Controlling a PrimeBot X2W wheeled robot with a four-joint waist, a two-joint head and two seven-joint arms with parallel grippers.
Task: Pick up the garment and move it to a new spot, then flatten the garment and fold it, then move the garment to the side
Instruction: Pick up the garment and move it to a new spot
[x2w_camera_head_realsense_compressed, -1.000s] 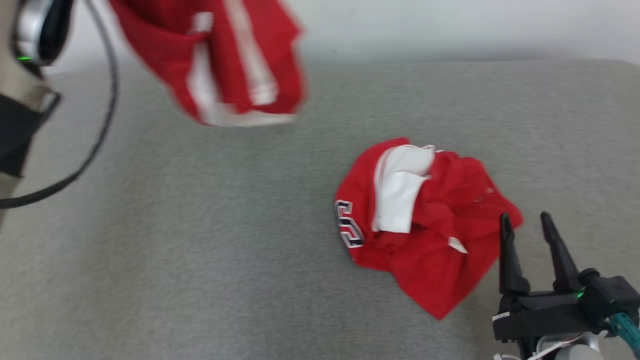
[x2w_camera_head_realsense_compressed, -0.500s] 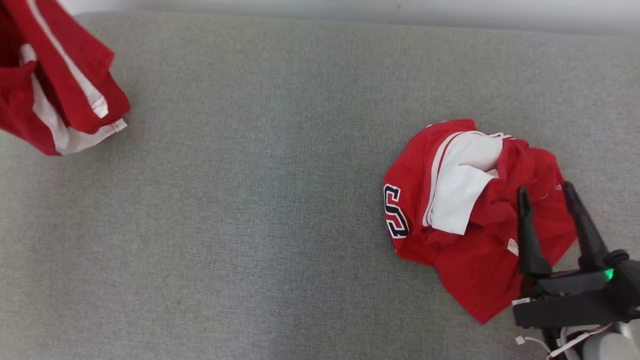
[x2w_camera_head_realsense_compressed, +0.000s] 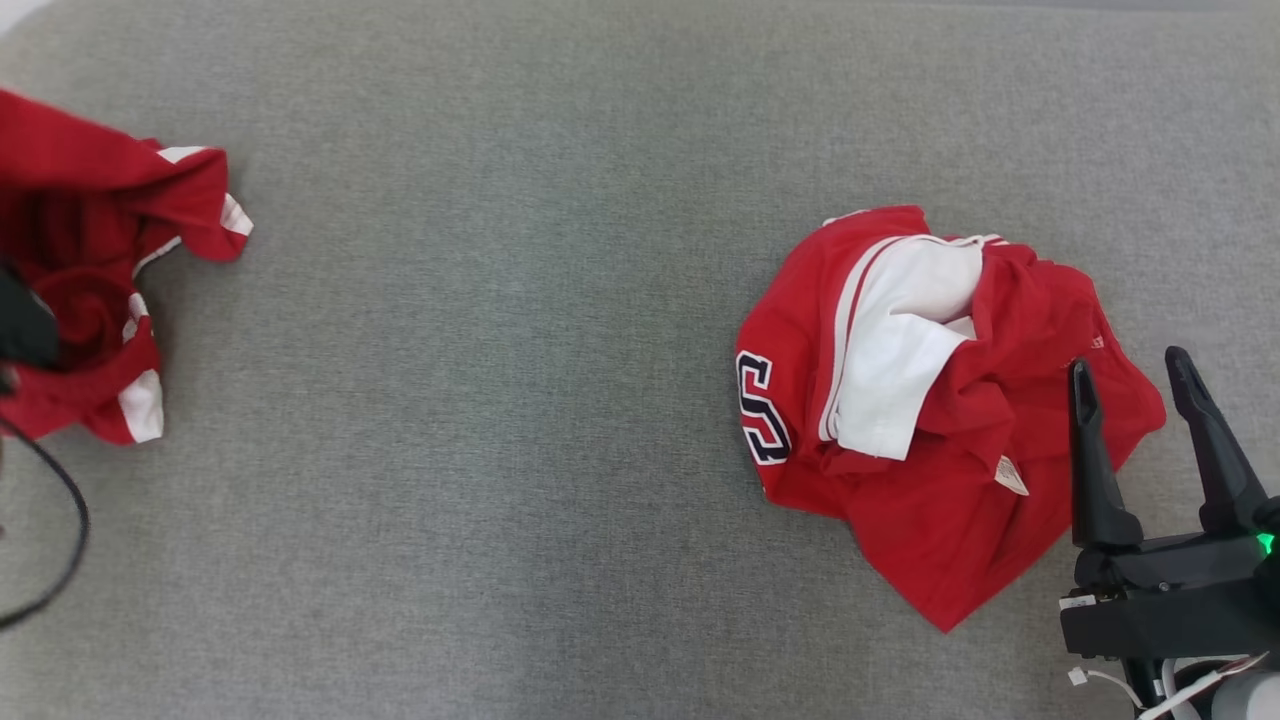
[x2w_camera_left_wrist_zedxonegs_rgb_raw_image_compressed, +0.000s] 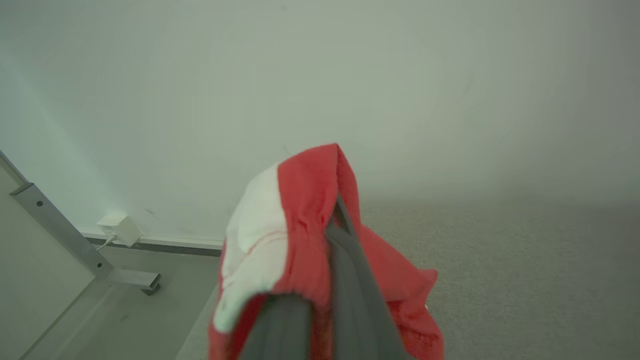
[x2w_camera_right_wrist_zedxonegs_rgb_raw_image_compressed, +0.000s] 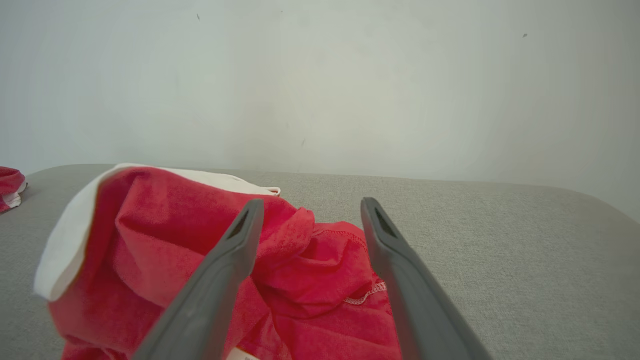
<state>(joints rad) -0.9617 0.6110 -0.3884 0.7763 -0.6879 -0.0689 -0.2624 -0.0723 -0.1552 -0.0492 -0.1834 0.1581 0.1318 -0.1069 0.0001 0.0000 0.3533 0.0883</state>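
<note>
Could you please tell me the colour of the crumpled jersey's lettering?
The lettering is navy with white outline; head view.

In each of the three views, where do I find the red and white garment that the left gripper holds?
Head view: held garment at the far left edge, middle height.
Left wrist view: held garment at the bottom middle, draped over the left gripper, jaws shut on it.
Right wrist view: held garment as a small red patch at the far left edge.
Shared landmark: the grey surface.

soft red cloth garment (x2w_camera_head_realsense_compressed: 930, 420) on matt grey woven surface (x2w_camera_head_realsense_compressed: 500, 400).
</note>
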